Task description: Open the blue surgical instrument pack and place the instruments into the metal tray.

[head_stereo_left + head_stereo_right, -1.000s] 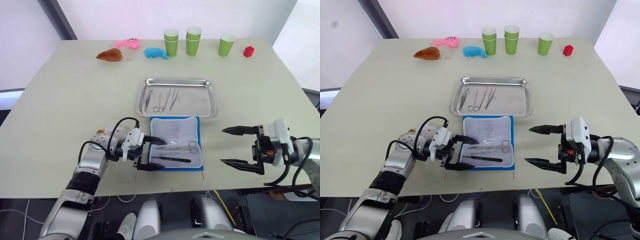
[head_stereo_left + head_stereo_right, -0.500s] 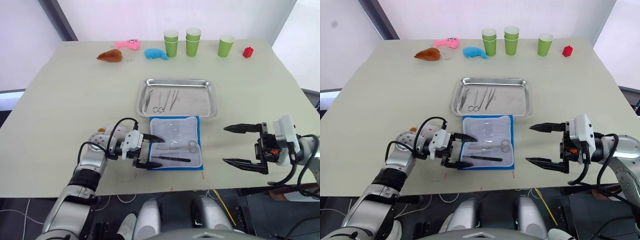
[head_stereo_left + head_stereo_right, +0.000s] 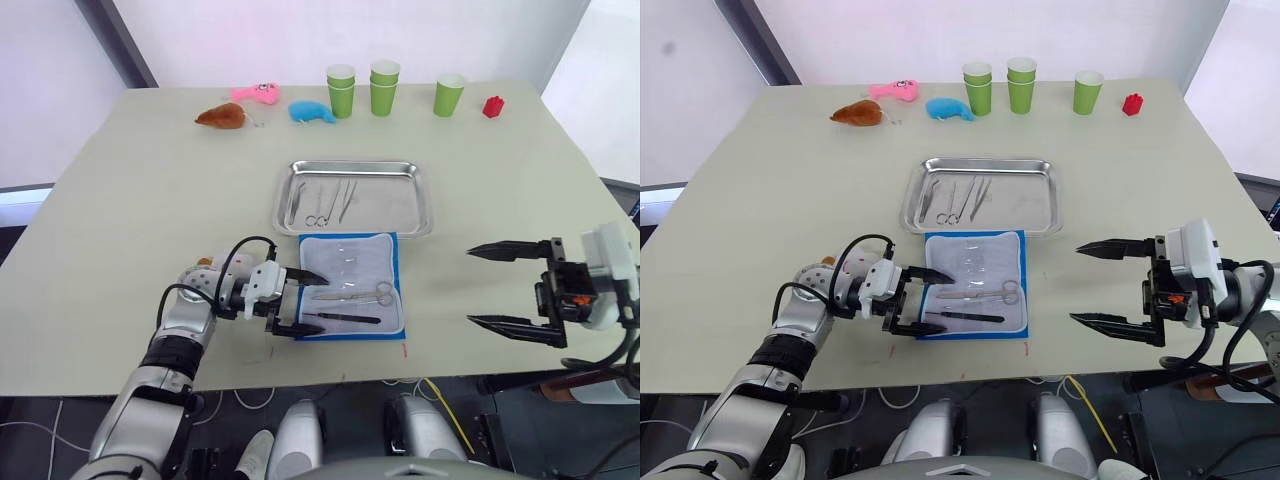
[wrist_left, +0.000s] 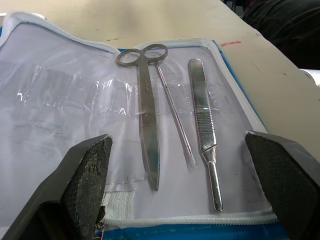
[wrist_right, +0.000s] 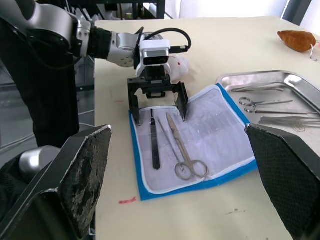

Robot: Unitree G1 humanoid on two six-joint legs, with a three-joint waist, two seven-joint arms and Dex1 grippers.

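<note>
The blue surgical instrument pack [image 3: 390, 262] lies open below the metal tray [image 3: 395, 200], whitish lining up. Scissors [image 4: 146, 135], a thin probe [image 4: 175, 120] and a ridged-handled tool [image 4: 204, 130] lie on the lining. The tray holds several silver instruments [image 3: 325, 200] in its left half. My left gripper [image 3: 316, 304] is open, its fingertips over the pack's left edge, straddling the tools' tips without touching them. My right gripper [image 3: 470, 286] is open and empty, hovering to the right of the pack, apart from it.
Green cups [image 3: 385, 85], a red block [image 3: 492, 106] and pink [image 3: 255, 92], brown [image 3: 222, 116] and blue [image 3: 312, 110] plush toys line the table's far edge. The pack lies close to the front edge, near a red mark [image 3: 404, 350].
My right gripper has drawn away to the right, farther from the pack, still open. The left gripper has stayed at the pack's left edge.
</note>
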